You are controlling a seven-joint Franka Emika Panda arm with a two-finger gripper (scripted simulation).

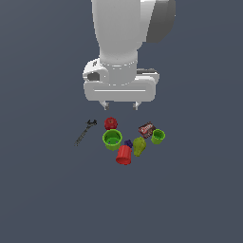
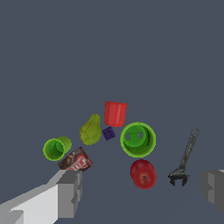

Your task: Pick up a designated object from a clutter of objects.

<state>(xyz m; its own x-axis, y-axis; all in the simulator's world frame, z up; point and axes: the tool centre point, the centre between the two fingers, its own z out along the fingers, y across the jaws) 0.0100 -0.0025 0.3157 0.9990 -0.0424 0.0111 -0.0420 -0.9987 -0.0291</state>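
The red tapered cup [image 1: 124,155] lies on its side at the front of the clutter; it also shows in the wrist view [image 2: 115,113]. Beside it are a small purple block [image 1: 128,143], a yellow-green pear [image 1: 139,146] and the larger green cup [image 1: 112,139]. My gripper [image 1: 120,105] hangs open and empty above the floor, behind the clutter, well apart from the red cup. In the wrist view its fingers [image 2: 70,192] stand wide apart on either side of the picture.
A red round piece [image 1: 111,123] sits behind the larger green cup. A brown packet [image 1: 146,129] and the smaller green cup [image 1: 158,136] lie towards the exterior view's right. A dark wrench [image 1: 85,132] lies towards the exterior view's left. The floor [image 1: 47,190] is plain grey.
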